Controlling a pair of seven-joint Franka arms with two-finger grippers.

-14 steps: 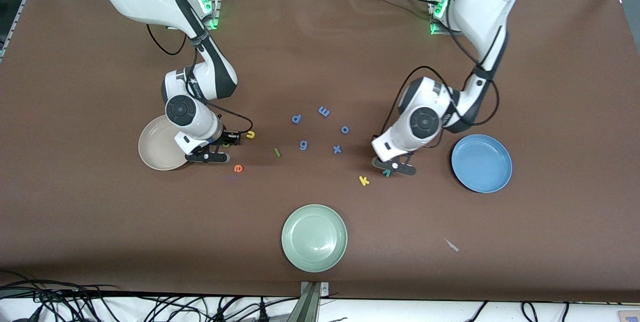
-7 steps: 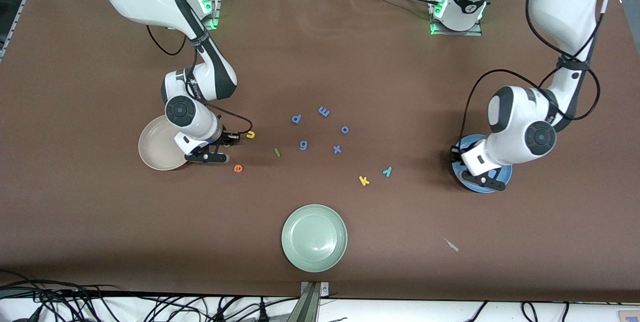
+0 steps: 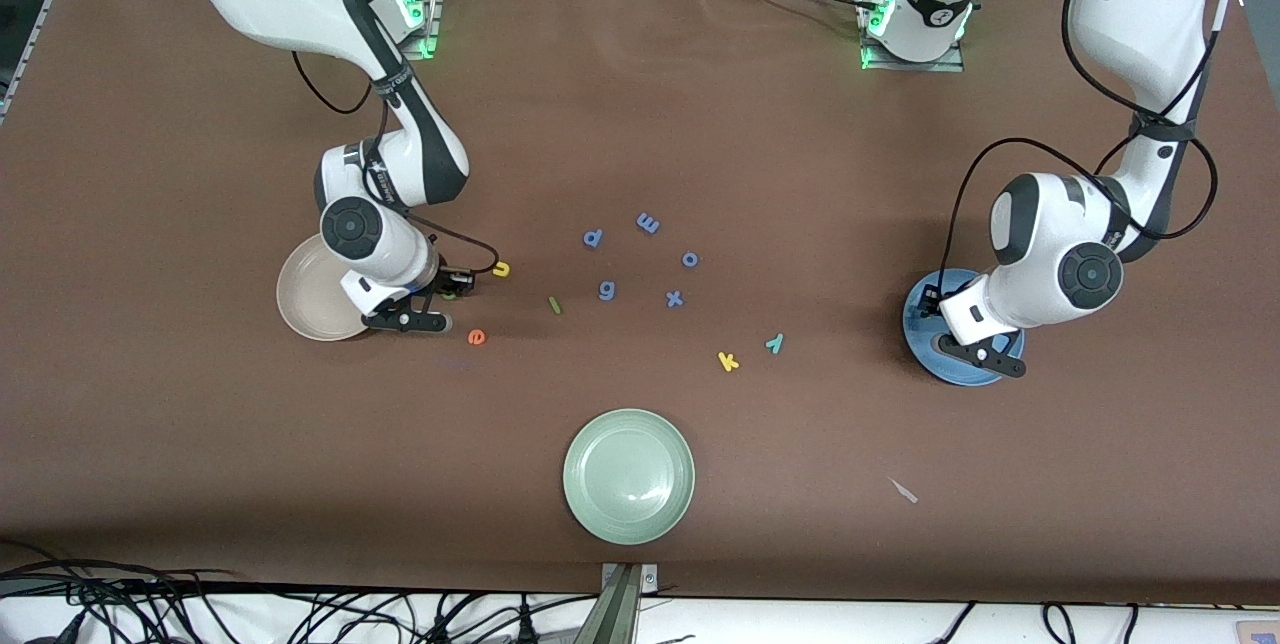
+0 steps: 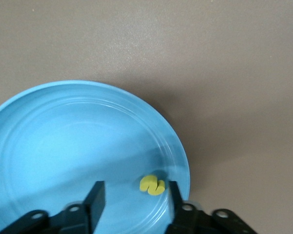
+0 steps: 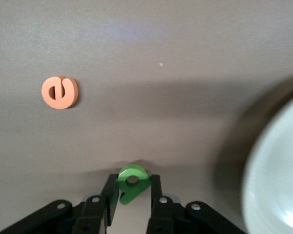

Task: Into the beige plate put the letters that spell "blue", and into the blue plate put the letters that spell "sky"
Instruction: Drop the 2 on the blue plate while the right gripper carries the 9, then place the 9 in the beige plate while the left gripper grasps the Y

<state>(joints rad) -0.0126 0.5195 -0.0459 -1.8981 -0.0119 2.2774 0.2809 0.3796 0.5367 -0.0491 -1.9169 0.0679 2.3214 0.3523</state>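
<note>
Left gripper (image 4: 133, 204) hanging over blue plate (image 4: 49, 146), fingers spread, yellow "s" (image 4: 152, 185) lying inside near rim. Right gripper (image 5: 132, 195) pinching green "b" (image 5: 132, 182) beside beige plate (image 5: 278, 170) edge; orange "e" (image 5: 60, 92) lying apart on bare brown table (image 3: 640, 104); "k" (image 3: 728, 361), "y" (image 3: 774, 342) sitting mid-table

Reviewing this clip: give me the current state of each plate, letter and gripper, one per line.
left gripper: open over the blue plate, "s" released.
right gripper: shut on the green "b".
blue plate: holds the yellow "s".
beige plate: no letter seen in it.
green plate: nothing in it.
"u", "l", "e", "k", "y": lying on the table.
</note>
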